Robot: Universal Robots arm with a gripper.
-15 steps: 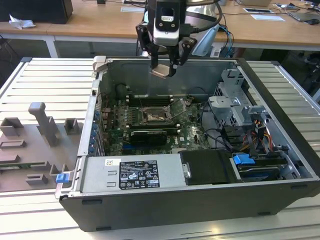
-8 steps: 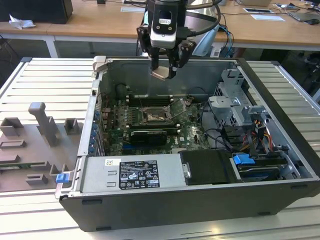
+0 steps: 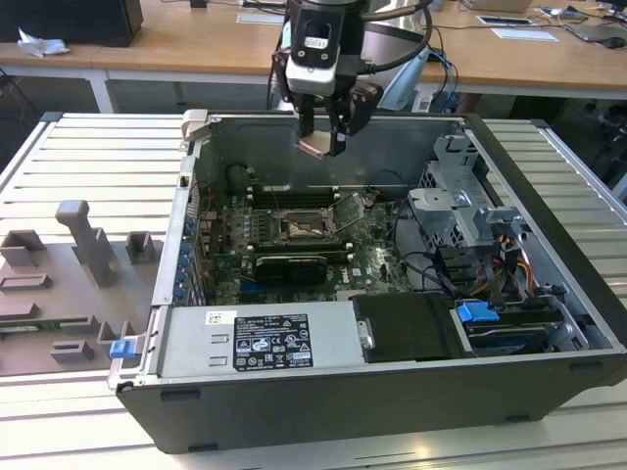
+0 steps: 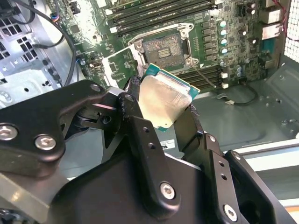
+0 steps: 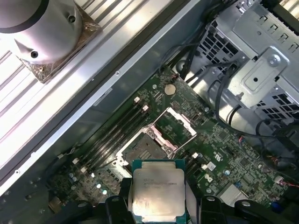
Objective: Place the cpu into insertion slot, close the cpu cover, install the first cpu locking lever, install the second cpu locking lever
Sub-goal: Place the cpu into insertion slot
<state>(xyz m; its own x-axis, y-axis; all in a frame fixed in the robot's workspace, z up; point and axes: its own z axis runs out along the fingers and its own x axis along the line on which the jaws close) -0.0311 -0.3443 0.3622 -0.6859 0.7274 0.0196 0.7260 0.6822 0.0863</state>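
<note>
My gripper [image 3: 321, 139] hangs high over the open computer case, shut on the cpu [image 3: 317, 146], a flat silver-topped square chip with a green edge. In both wrist views the cpu [image 4: 163, 100] [image 5: 158, 189] sits between the black fingers [image 4: 131, 100], tilted only in the second. Well below it lies the insertion slot [image 3: 298, 227] [image 4: 166, 46] [image 5: 141, 150], a dark square socket with a metal rim on the green board. Beside the slot, the cpu cover [image 3: 349, 210] [image 4: 117, 66] [image 5: 175, 125] stands swung up on its hinge, leaving the slot uncovered.
Long black memory slots [image 3: 294, 192] run behind the socket. A black card [image 3: 291, 268] lies in front of it. A metal drive cage [image 3: 460, 211] with cables stands at the exterior view's right, the power supply [image 3: 260, 341] at the front. Grey fixtures [image 3: 88, 245] rest outside the case.
</note>
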